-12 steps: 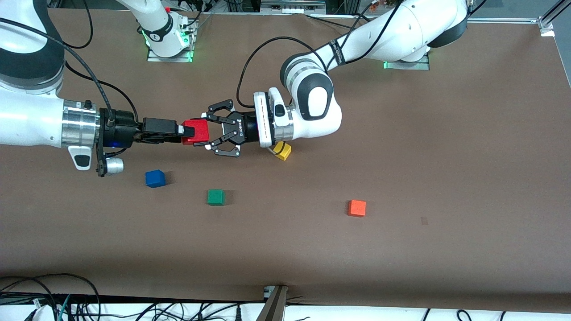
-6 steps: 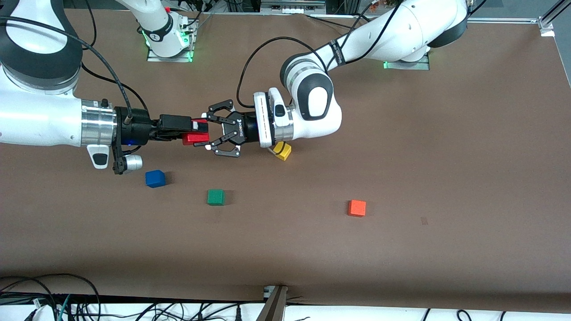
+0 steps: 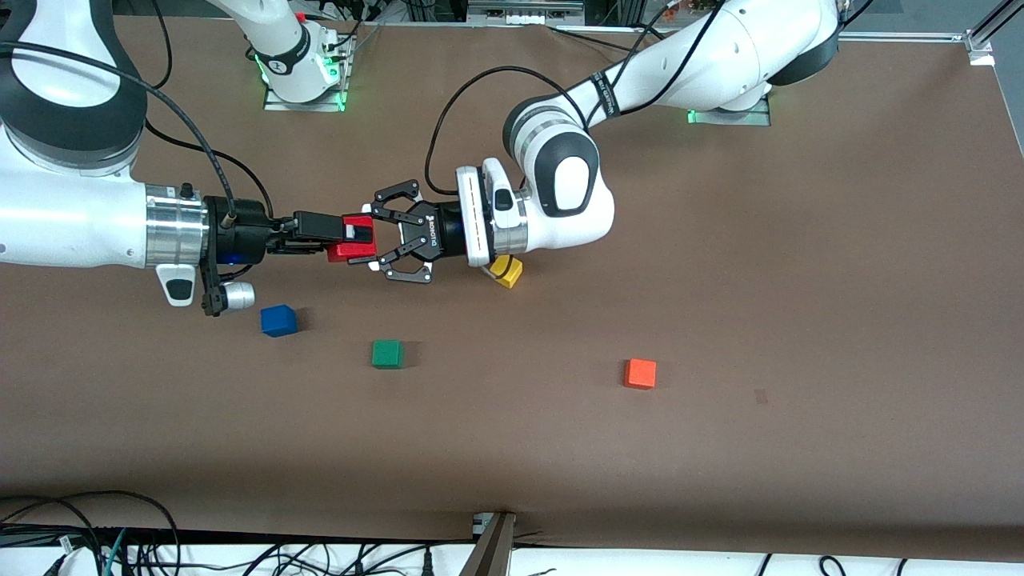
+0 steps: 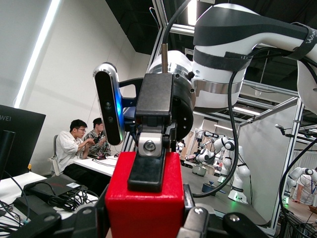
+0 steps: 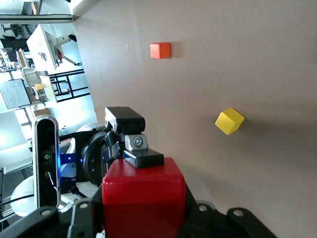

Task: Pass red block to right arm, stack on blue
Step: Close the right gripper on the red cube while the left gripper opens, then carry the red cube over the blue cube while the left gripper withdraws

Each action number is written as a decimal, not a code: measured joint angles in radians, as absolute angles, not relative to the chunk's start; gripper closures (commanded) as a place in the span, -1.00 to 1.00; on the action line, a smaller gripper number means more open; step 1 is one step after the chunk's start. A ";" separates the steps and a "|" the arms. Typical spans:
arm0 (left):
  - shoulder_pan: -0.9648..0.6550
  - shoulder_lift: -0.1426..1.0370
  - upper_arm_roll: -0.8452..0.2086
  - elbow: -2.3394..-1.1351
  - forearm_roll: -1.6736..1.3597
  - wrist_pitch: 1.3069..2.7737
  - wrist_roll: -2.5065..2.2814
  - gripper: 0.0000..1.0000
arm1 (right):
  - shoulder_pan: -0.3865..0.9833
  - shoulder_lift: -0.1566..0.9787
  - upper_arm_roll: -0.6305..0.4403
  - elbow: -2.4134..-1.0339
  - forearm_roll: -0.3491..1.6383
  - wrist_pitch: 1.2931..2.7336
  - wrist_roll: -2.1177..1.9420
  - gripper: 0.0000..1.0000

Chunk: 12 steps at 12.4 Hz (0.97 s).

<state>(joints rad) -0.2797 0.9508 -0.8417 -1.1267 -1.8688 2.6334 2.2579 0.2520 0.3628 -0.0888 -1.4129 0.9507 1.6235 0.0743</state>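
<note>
The red block [image 3: 344, 252] hangs in the air between the two grippers, above the table and over no cube. My left gripper [image 3: 374, 238], the black open-link claw, is shut on it from the left arm's end. My right gripper [image 3: 358, 234], slim and straight-fingered, reaches in from the right arm's end and is shut on the same block. In the left wrist view one right fingertip [image 4: 148, 171] lies flat on the block [image 4: 143, 208]. The block [image 5: 143, 198] also fills the lower middle of the right wrist view. The blue cube [image 3: 278, 320] sits on the table, nearer the front camera than the right gripper.
A green cube [image 3: 387, 354] lies beside the blue one, toward the left arm's end. A yellow cube [image 3: 506, 270] sits under the left wrist, also seen in the right wrist view [image 5: 229, 121]. An orange cube [image 3: 640, 374] lies farther along, also seen there [image 5: 160, 50].
My right gripper has moved in toward the left claw and its fingers have come over and onto the red block. The left arm has stayed almost still, holding the block.
</note>
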 measured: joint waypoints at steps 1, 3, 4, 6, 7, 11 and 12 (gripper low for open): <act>-0.280 0.951 -0.842 -1.127 -1.869 2.633 2.258 1.00 | 0.252 0.363 -0.089 -1.413 0.951 1.624 0.074 1.00; -0.280 0.951 -0.842 -1.127 -1.869 2.633 2.258 -0.98 | 0.252 0.363 -0.089 -1.413 0.951 1.624 0.074 1.00; -0.280 0.951 -0.841 -1.127 -1.869 2.633 2.258 -1.00 | 0.252 0.363 -0.089 -1.413 0.951 1.624 0.074 1.00; -0.280 0.951 -0.837 -1.128 -1.882 2.636 2.258 -1.00 | 0.260 0.363 -0.086 -1.411 0.953 1.624 0.076 1.00; -0.280 0.951 -0.834 -1.128 -1.887 2.637 2.259 -1.00 | 0.265 0.362 -0.086 -1.411 0.953 1.625 0.076 1.00; -0.262 0.953 -0.823 -1.144 -1.887 2.645 2.259 -1.00 | 0.261 0.363 -0.095 -1.363 0.817 1.636 0.076 1.00; -0.247 0.955 -0.822 -1.166 -1.887 2.646 2.259 -1.00 | 0.260 0.364 -0.096 -1.344 0.758 1.641 0.076 1.00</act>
<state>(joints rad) -0.2467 0.9546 -0.8220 -1.1657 -1.8875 2.6457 2.2587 0.2604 0.3635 -0.0962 -1.3443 0.7581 1.6409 0.0760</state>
